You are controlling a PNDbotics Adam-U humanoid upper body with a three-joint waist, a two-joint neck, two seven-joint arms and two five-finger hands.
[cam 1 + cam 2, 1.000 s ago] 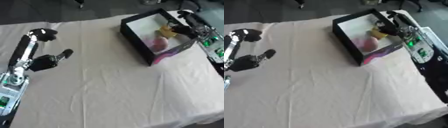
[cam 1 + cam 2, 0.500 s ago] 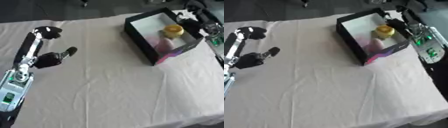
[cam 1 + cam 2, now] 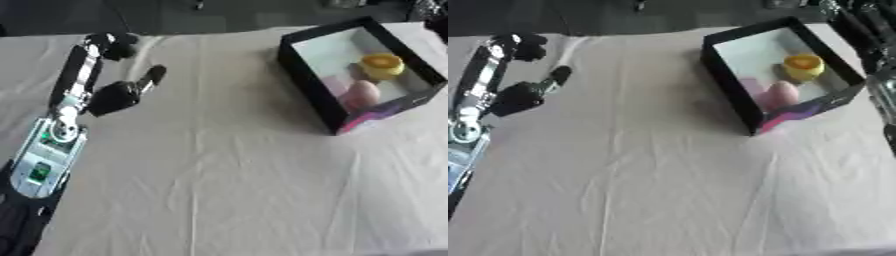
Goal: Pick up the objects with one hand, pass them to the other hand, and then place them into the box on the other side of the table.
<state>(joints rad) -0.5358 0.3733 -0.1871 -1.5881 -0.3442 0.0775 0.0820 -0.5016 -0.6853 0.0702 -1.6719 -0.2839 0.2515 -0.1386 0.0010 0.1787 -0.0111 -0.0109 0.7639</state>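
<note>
Fruit-like things sit in the black open box point(image 3: 308, 75): a small round yellow piece point(image 3: 382, 65) and a smooth pink egg-shaped one point(image 3: 361, 94), likely light, slippery; grip around their middles. Left robot hand point(image 3: 118, 94) hovers empty, fingers relaxed, above the white-clothed table point(image 3: 219, 175); the right arm's hand I cannot make out.

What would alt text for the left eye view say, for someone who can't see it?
A black box sits at the right of a cloth-covered table, holding a yellow object and a pink object. The robot's left hand hovers at the left over the cloth, fingers partly spread, holding nothing.
</note>
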